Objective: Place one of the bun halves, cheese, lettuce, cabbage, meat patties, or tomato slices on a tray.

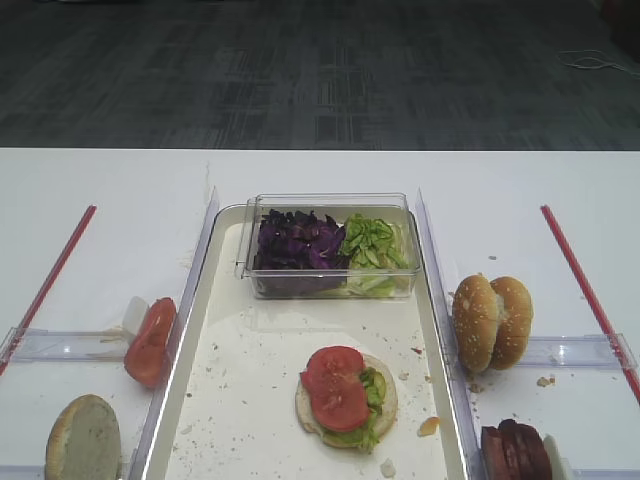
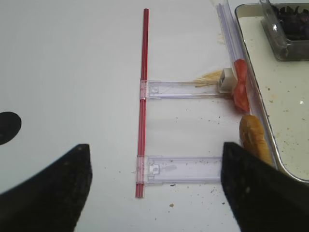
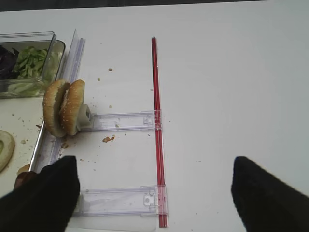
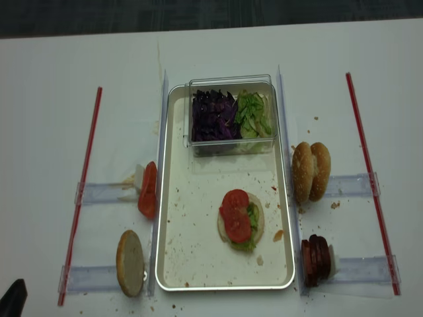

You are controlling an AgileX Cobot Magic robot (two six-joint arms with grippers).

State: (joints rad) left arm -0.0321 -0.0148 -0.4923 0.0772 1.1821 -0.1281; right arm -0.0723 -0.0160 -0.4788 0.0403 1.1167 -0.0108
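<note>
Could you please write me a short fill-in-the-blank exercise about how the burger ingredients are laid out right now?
1. The bun half on the tray carries lettuce and two ____ slices.
2. In the clear box, lettuce lies beside purple ____.
3. The meat patties stand ____ the tray.
4. Both claws are ____.

Missing words: tomato; cabbage; outside; open

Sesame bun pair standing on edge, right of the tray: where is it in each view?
Exterior high: sesame bun pair mid-right, just past the tray rim.
Right wrist: left-centre.
Left wrist: not in it.
Realsense high: right of centre.
Shared landmark: right-hand red strip, outboard of the buns.
</note>
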